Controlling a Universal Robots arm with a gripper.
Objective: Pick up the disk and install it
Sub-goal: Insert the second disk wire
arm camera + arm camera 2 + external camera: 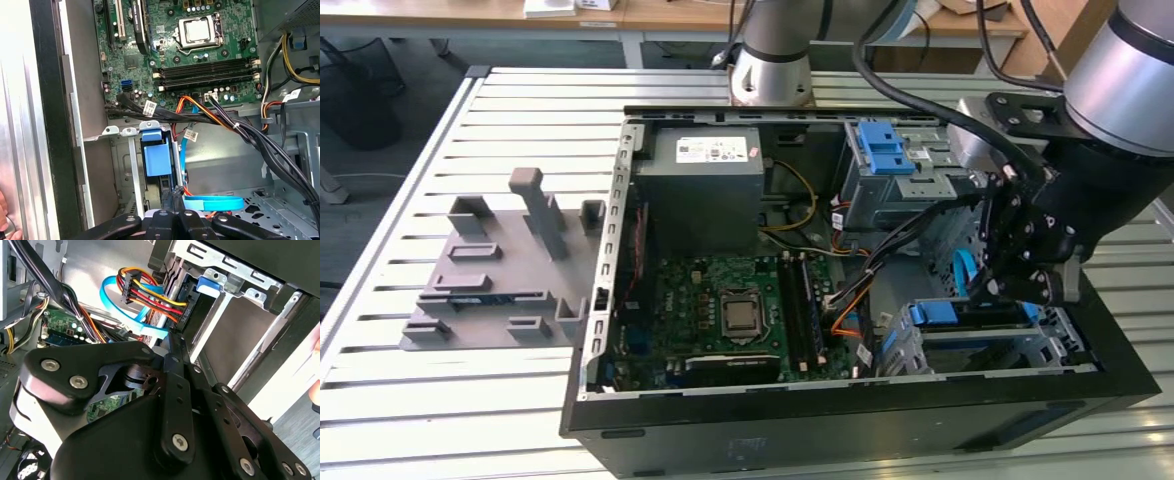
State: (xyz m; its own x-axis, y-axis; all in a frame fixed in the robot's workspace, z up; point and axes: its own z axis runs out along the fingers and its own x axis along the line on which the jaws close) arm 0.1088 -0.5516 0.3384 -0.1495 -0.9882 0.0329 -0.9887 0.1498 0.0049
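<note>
Black hand (pixel 172 347) among cables (pixel 145 297), beside disk (pixel 156 157)

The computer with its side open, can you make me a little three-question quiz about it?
1. True or false: the gripper hangs outside the computer case.
2. Pick one: the plastic bracket on the disk is A) red, B) blue, C) green.
3. Fill the gap: the motherboard inside the case is coloured ____.

Key: 1 false, it reaches into the case at the exterior view's right. 2 B. 3 green.
</note>
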